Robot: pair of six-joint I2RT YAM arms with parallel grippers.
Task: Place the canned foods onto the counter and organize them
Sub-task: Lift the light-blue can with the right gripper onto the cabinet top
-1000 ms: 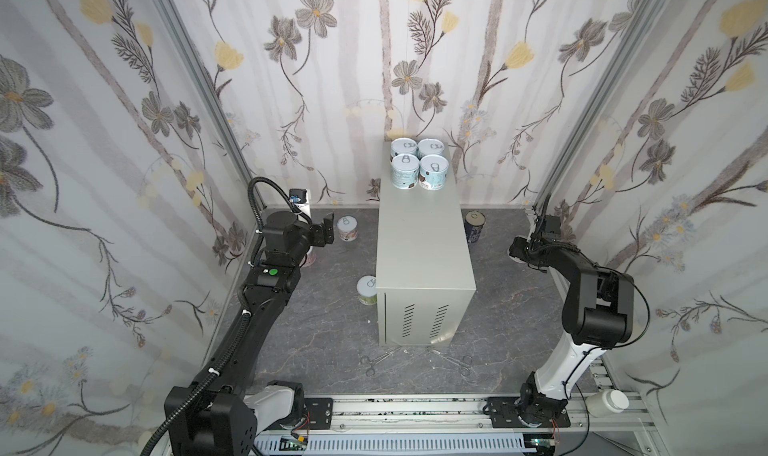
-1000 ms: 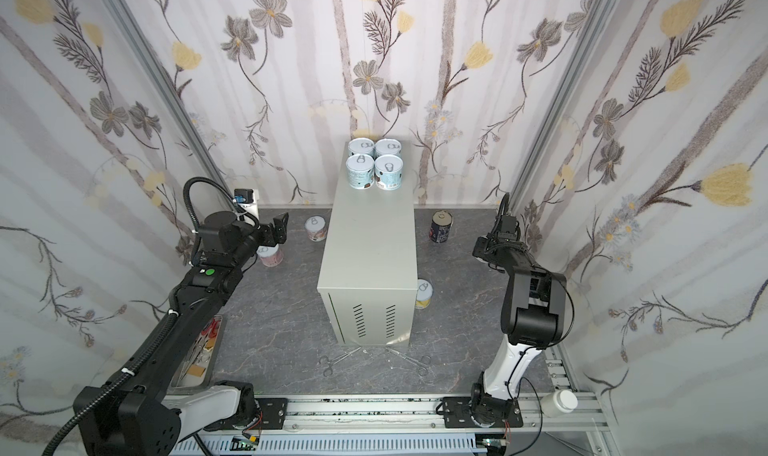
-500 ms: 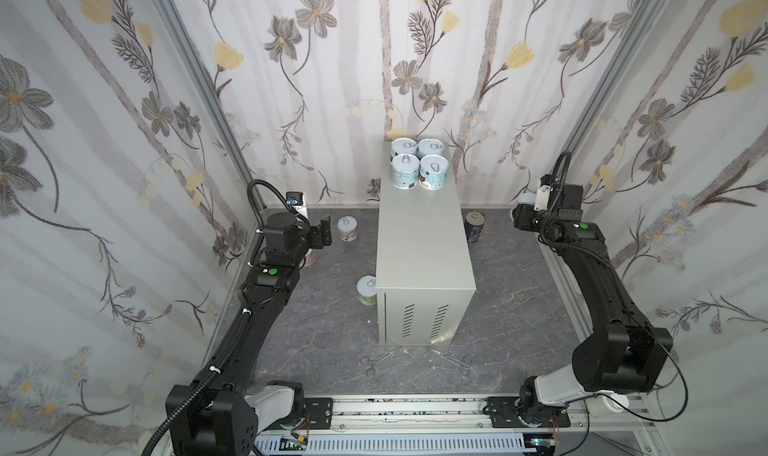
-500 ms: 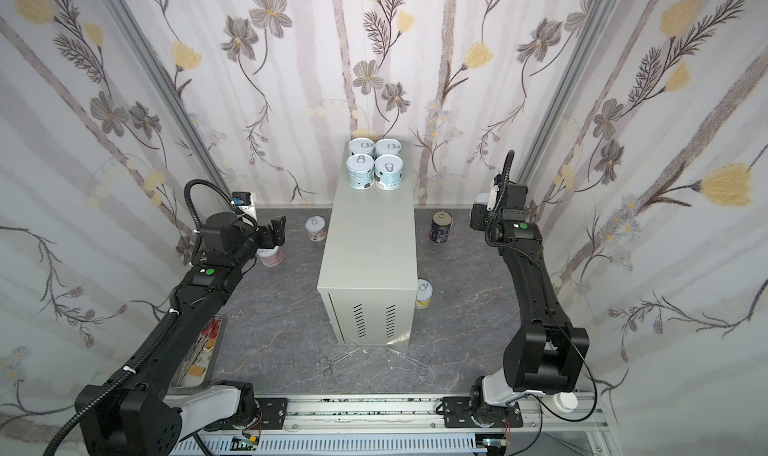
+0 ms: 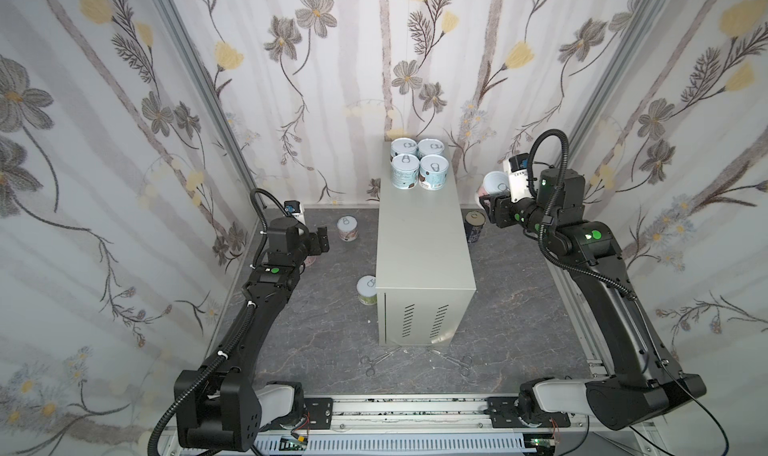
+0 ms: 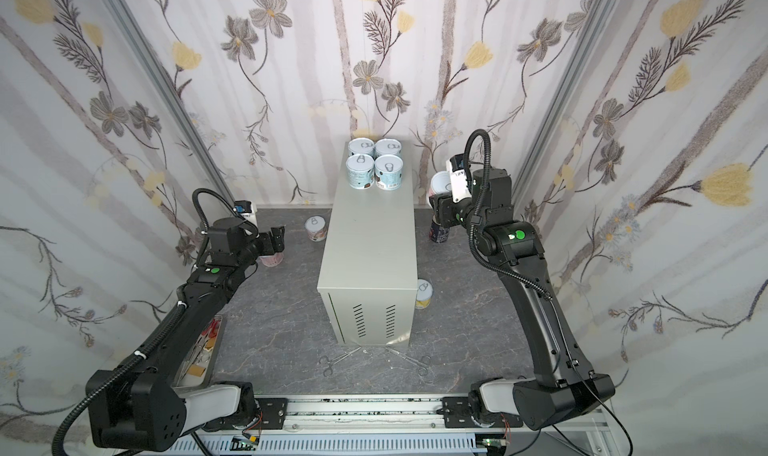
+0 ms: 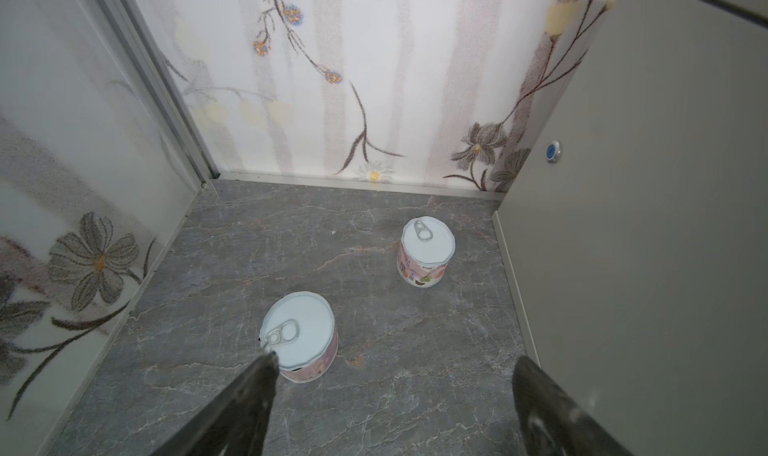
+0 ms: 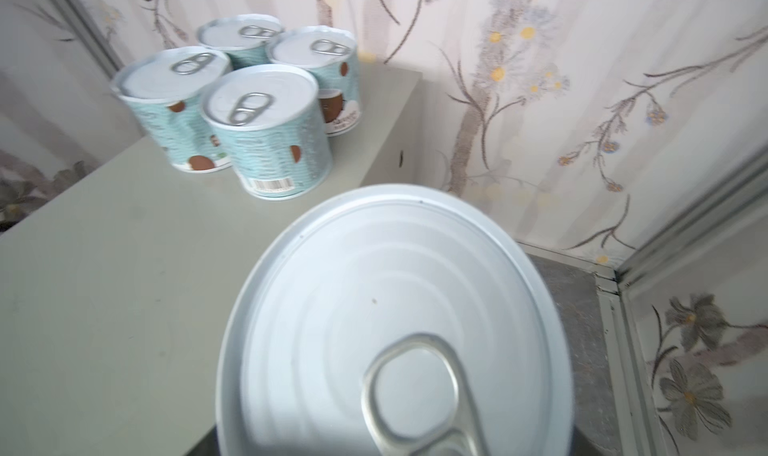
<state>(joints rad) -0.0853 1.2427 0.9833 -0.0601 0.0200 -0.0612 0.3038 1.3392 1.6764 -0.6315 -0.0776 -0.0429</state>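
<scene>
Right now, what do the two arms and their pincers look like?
Both arms are matte black with white base segments, and a ribbed black cable loops over each wrist. Round green markers sit on the links. The left pincer is black. The right pincer is black, with a white camera block at its wrist.

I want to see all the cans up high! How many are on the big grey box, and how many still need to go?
Four teal cans already sit together at the back of the grey box. The right pincer holds a pink can raised beside the box. Still on the floor: two pink cans near the open left pincer, a green one, a yellow one and the dark-blue can.
</scene>
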